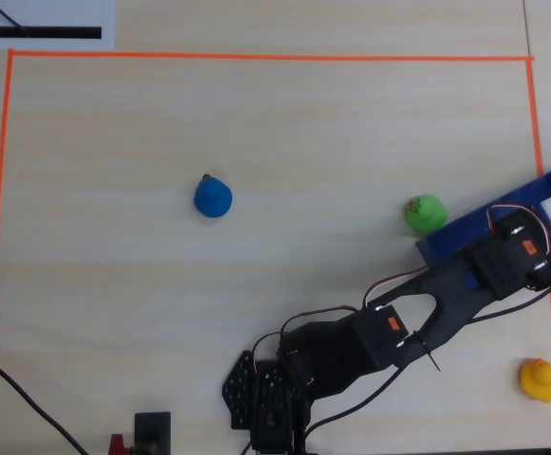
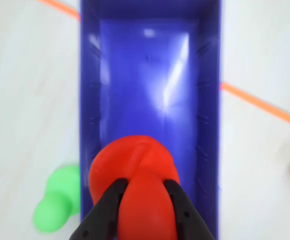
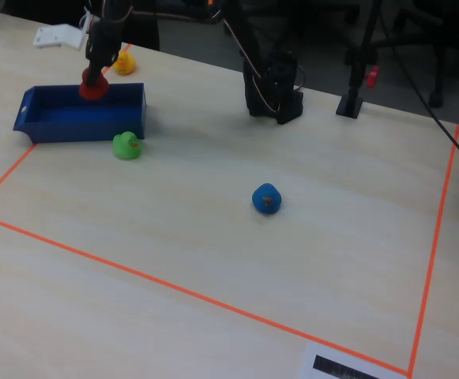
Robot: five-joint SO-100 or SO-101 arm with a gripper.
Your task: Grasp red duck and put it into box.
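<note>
We held the red duck [image 2: 135, 175] pinched in our claw [image 2: 144, 200] over the box [image 2: 149, 90], its 6 o'clock end in the wrist view; releasing seemed next.

light wood table [image 3: 213, 260] | orange tape border [image 3: 134, 272] | dark chairs behind [image 3: 419, 31]

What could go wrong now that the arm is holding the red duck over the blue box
1. The gripper holds the red duck above the near end of the box, not its middle; released here, the duck might bounce or roll over the low wall.
2. The green duck sits right beside the box wall, so a low arm swing on the way out could knock it.
</note>
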